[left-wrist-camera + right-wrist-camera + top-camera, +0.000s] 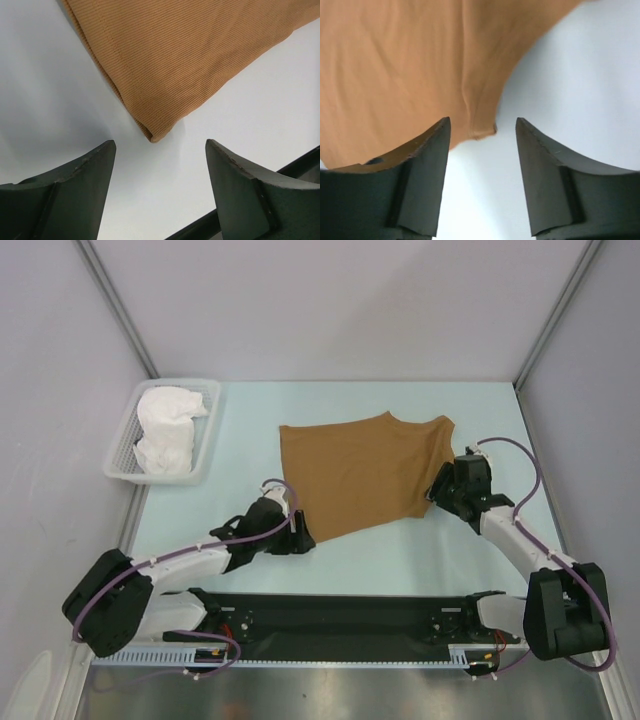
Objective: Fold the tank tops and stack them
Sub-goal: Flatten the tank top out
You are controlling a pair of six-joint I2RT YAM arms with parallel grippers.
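The tan-brown tank top (365, 473) lies spread flat on the table's middle. My left gripper (300, 537) is open just short of its near-left hem corner (155, 134), not touching it; the corner lies ahead of the open fingers (92, 165). My right gripper (440, 490) is open at the top's right edge, with the near underarm corner between the fingertips, nothing gripped. The white tank top (166, 430) lies crumpled in the basket at far left; its trim and print do not show.
A white lattice basket (207, 435) stands at the far left of the pale table. Grey walls enclose the back and sides. A black rail (340, 615) with the arm bases runs along the near edge.
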